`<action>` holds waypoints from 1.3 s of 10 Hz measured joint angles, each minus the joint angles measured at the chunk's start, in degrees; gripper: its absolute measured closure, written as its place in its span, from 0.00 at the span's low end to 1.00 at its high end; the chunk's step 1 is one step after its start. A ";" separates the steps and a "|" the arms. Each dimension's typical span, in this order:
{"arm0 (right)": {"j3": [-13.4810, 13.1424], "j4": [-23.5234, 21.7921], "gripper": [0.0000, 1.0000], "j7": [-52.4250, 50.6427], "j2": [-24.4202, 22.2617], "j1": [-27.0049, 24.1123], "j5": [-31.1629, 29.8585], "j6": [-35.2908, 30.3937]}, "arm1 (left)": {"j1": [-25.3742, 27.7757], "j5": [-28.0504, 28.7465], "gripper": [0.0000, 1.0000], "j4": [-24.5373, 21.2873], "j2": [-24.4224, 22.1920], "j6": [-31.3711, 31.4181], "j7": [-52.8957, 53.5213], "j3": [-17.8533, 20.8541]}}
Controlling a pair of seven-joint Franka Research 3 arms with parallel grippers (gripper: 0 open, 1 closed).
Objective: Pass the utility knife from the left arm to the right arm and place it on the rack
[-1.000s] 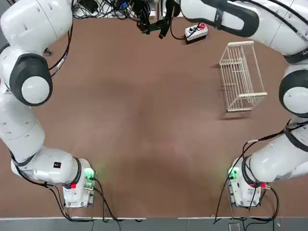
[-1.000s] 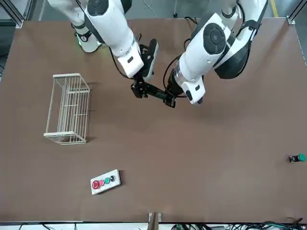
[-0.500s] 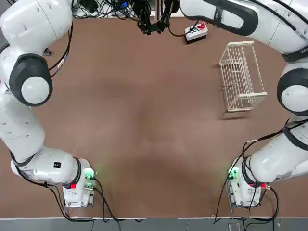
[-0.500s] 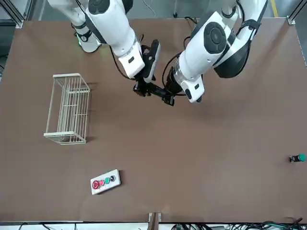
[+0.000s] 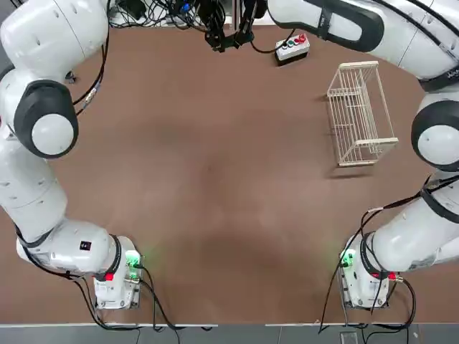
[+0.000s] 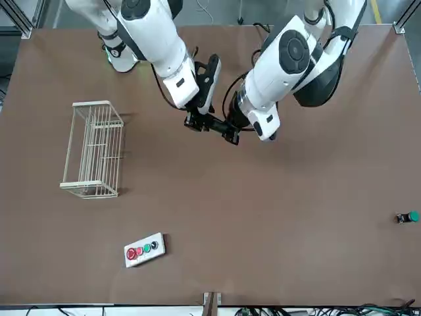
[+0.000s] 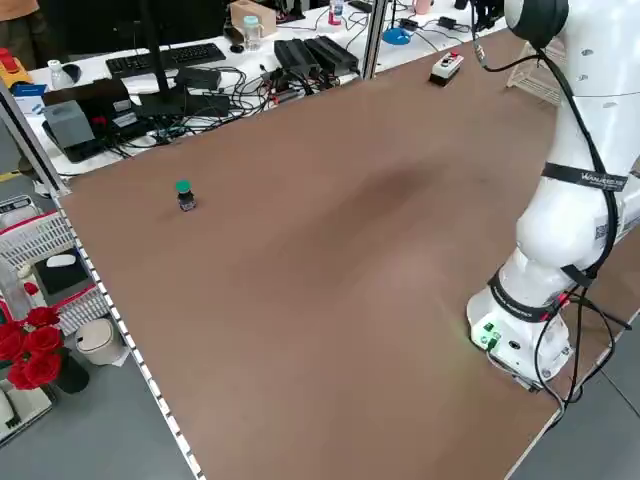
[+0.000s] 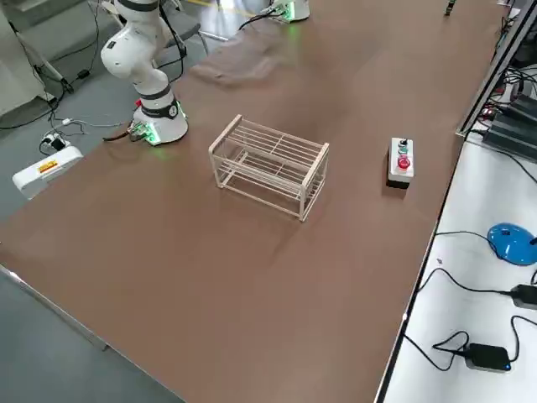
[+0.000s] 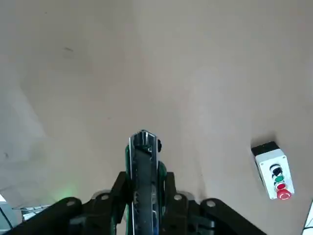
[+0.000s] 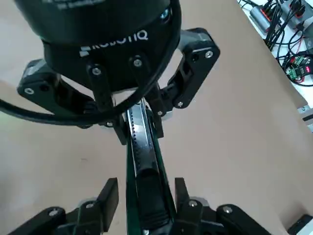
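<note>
The slim green-black utility knife point(image 6: 212, 124) hangs in the air above the table's middle, between the two hands. My left gripper point(image 6: 228, 132) is shut on one end of it. In the left wrist view the utility knife point(image 9: 143, 164) stands clamped between that gripper's fingers point(image 9: 120, 185). My right gripper point(image 6: 196, 122) faces it from the other end. Its fingers point(image 10: 110, 195) flank the utility knife point(image 10: 145, 164) with narrow gaps on both sides. The white wire rack point(image 6: 92, 148) stands on the table on my right side, apart from both hands.
A small grey box with coloured buttons point(image 6: 145, 250) lies near the far edge, beyond the rack point(image 5: 358, 115). A tiny green-topped knob point(image 6: 408, 217) stands far off on my left side. Cables and equipment crowd the bench beyond the far edge.
My right gripper has slid over the free end of the knife and its fingers have narrowed around it. The left gripper keeps its hold, and both hands have drifted slightly.
</note>
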 joint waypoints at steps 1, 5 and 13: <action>0.00 0.01 0.45 0.00 0.07 0.00 -0.28 -0.08 | 0.02 -0.17 0.67 0.07 0.00 0.00 0.00 0.00; 0.14 0.26 0.55 -0.11 0.59 0.00 -0.65 -0.25 | 0.04 -0.50 0.67 0.16 0.01 0.12 0.32 0.03; -0.31 0.93 0.58 0.19 0.85 -0.97 -0.76 -0.79 | 0.35 -0.65 0.26 0.75 0.01 0.35 1.89 0.05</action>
